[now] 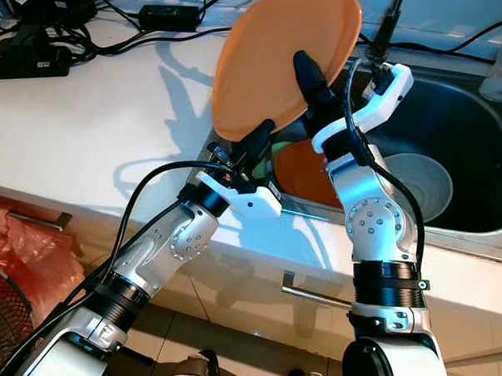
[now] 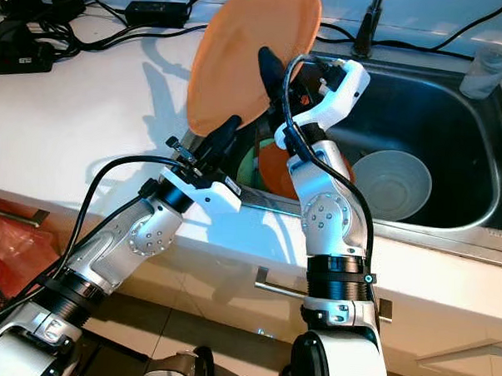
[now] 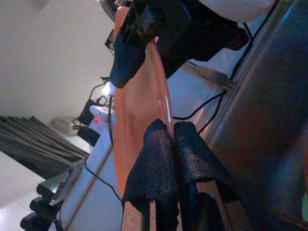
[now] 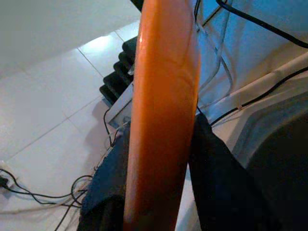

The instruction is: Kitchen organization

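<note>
- Orange plate (image 1: 277,60) held up on edge above the corner where white counter (image 1: 86,139) meets sink (image 1: 474,135), tilted back toward the wall, apparently lifted out for putting away
- Left gripper (image 1: 254,146) pinched onto the plate's lower rim, fingers (image 3: 161,163) almost together with only the thin edge between them, likely to steady it from below
- Right gripper (image 1: 310,78) clamped across the plate nearer its middle, one finger (image 4: 216,178) on each face, taking most of the weight
- Gripped from both sides, probably because a wet, flat plate slips from a single pinch
- Second orange dish (image 1: 306,174) left leaning in the sink just under the arms, pale bowl (image 1: 422,183) beside it on the basin floor, both still to be dealt with
- Tangle of black cables (image 1: 40,46) along the back of the counter, well apart from the plate
</note>
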You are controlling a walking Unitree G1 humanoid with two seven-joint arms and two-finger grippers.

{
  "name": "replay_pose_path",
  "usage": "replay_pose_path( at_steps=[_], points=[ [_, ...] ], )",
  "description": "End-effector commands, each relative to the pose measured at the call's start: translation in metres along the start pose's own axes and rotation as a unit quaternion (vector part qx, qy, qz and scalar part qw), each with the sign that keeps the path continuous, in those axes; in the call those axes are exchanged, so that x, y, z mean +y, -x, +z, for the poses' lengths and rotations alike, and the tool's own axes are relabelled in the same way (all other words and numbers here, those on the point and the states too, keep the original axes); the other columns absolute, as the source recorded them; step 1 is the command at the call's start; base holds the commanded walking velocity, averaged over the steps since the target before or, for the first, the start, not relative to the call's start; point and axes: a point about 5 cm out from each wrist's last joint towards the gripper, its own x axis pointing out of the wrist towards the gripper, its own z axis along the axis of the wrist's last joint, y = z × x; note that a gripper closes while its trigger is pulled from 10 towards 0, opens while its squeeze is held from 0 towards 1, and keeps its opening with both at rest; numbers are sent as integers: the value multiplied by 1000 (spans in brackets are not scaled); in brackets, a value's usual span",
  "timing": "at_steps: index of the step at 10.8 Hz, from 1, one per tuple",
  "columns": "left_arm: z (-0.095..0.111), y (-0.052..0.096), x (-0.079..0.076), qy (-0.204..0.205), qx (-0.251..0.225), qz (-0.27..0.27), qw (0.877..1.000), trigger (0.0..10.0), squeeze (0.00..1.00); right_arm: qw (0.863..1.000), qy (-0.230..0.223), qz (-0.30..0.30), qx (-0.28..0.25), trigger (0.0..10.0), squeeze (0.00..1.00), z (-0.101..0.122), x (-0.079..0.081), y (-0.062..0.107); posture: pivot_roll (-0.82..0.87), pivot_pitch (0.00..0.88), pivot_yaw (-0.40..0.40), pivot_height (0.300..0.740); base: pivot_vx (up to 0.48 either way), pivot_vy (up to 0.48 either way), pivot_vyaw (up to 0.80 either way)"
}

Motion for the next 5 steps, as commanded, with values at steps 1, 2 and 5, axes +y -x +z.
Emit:
replay_pose_path(
  at_steps=[1,2,5],
  points=[
    [4,0,4,-5,-11,16,1000,0,0,999,-12,-30,-5,0,0,0,-9,1,30,167,13,740,0,0,0],
    [4,-1,5,-8,-12,19,1000,0,0,999,-15,-36,-4,0,0,0,-11,1,30,166,12,740,0,0,0],
    [5,-3,7,-17,-13,28,999,0,0,997,-9,-65,30,0,0,-7,-20,3,25,161,9,740,0,0,0]
  ],
)
